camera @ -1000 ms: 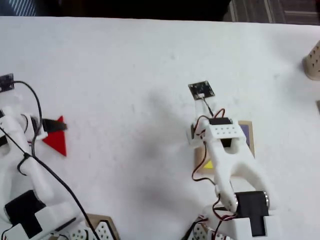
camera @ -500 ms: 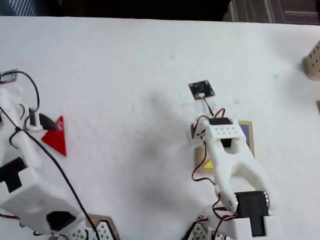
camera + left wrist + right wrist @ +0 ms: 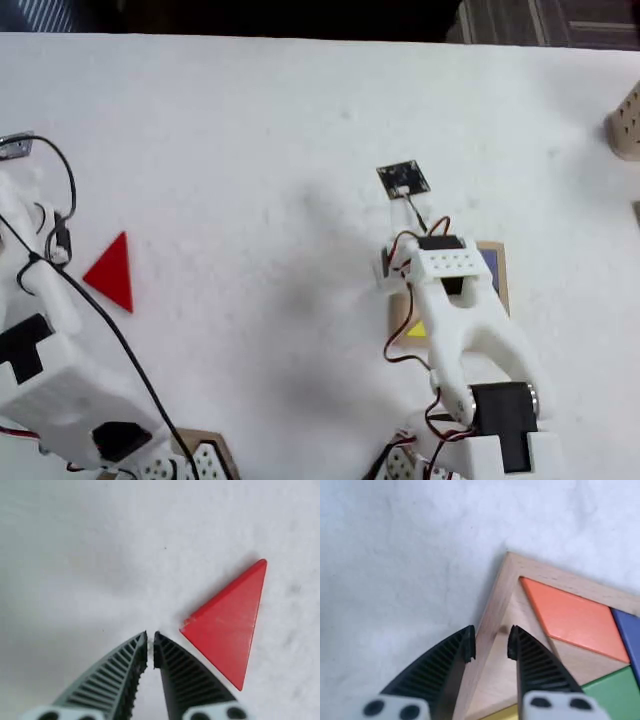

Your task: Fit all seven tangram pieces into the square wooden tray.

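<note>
A red triangle (image 3: pixel 112 272) lies flat on the white table at the far left. My left gripper (image 3: pixel 150 639) is shut with nothing in it, its tips just beside one corner of the red triangle (image 3: pixel 227 630) and not touching it. The square wooden tray (image 3: pixel 496 262) sits right of centre, mostly hidden under my right arm (image 3: pixel 445 265). My right gripper (image 3: pixel 491 645) is open a little over the tray's corner wall (image 3: pixel 492 607). Inside lie an orange piece (image 3: pixel 570 617), a blue piece (image 3: pixel 629 640), a green piece (image 3: pixel 615 695) and a yellow edge (image 3: pixel 505 712), beside a bare triangular patch of floor.
The small black circuit board (image 3: pixel 402 180) on a cable is my right wrist camera, fixed to my right arm. A pegged wooden block (image 3: pixel 626 125) stands at the right edge. Open white tabletop stretches between the triangle and the tray.
My left gripper has drawn back to the left, off the red triangle, which stays on the table where it was. The right arm has not moved.
</note>
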